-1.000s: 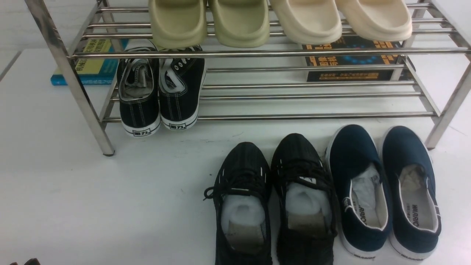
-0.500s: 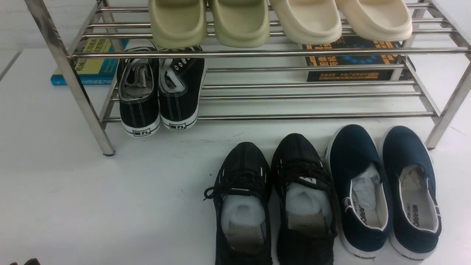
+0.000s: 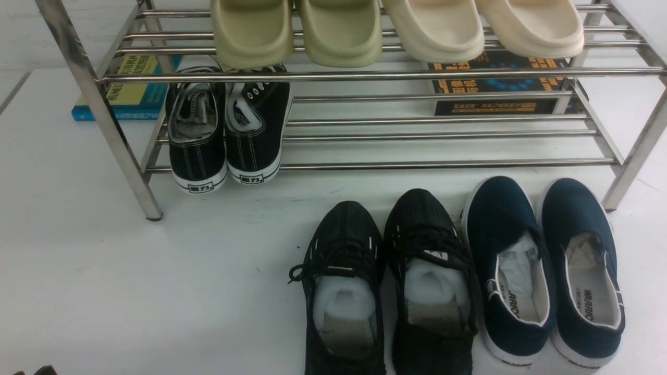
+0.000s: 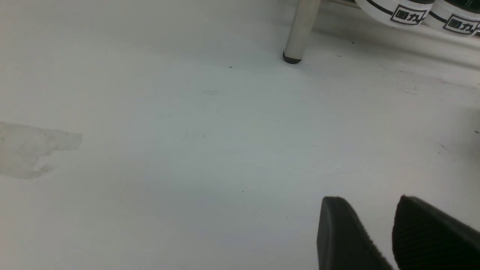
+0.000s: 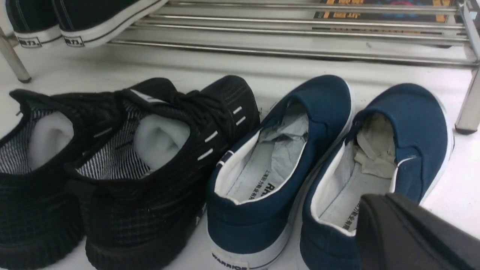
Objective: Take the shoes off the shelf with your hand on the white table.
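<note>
Shoes [image 3: 544, 271] in navy canvas sit side by side on the white table [image 3: 130, 281] in the front view, toes toward the chrome shelf [image 3: 365, 135] just beyond, heels toward the camera. Left wrist view: the left gripper [image 4: 378, 225] hovers over bare tabletop, fingers slightly parted and empty. Right wrist view: the right gripper [image 5: 408, 232], closed and holding nothing, hangs above the right-hand shoe's heel.

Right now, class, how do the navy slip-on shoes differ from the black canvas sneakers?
The navy slip-on shoes stand on the white table, toes toward the shelf; the black canvas sneakers rest on its lower tier, heels outward. The navy pair has no laces; the black pair is laced. Both have white soles.
</note>
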